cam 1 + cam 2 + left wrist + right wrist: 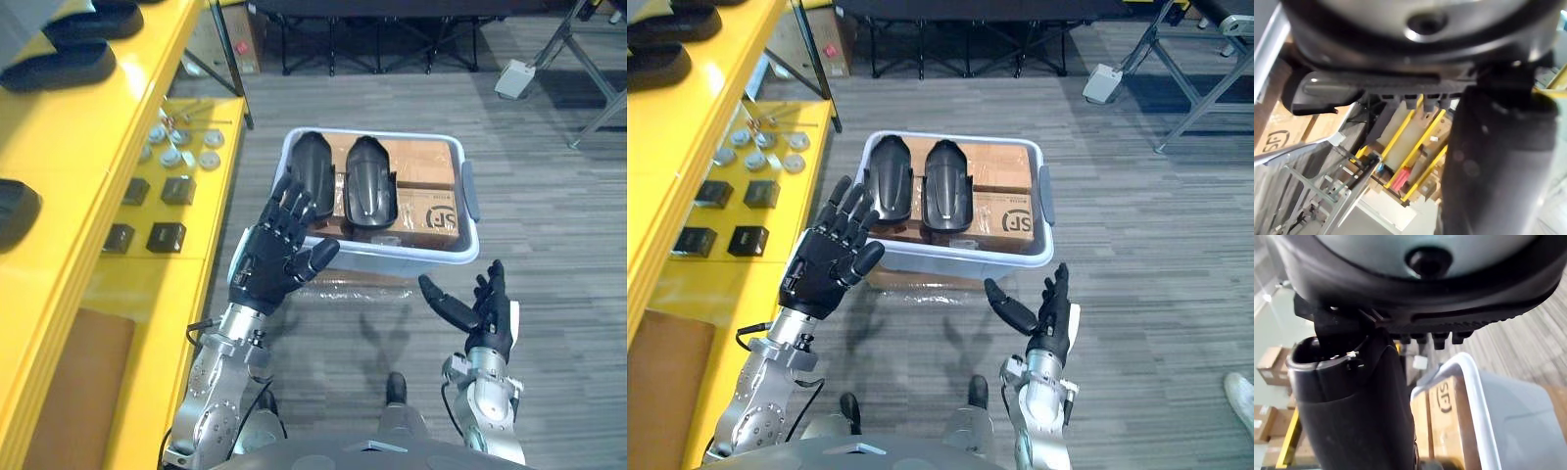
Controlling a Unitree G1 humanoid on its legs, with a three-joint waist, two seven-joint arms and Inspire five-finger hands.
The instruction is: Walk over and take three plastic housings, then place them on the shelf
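Two black plastic housings [313, 173] [370, 183] lie side by side on cardboard boxes inside a pale blue bin [468, 245] standing on a cardboard box ahead. My left hand [276, 253] is raised in front of the bin's near left corner, fingers spread and straight, holding nothing. Lower down, my right hand [480, 313] hovers palm-inward before the bin's near right corner, fingers straight and empty. More dark housings [69, 59] rest on the yellow shelf [88, 196] at the far left. The bin's rim [1469, 382] and a box inside appear past my right thumb in the right wrist view.
The yellow shelf's lower level carries small black blocks [165, 236] and several grey round parts [176, 147]. A brown board [78, 392] lies on the shelf nearer me. Black folding frames [382, 39] stand behind the bin, a metal stand [588, 69] at back right. A shoe [1239, 397] shows at right.
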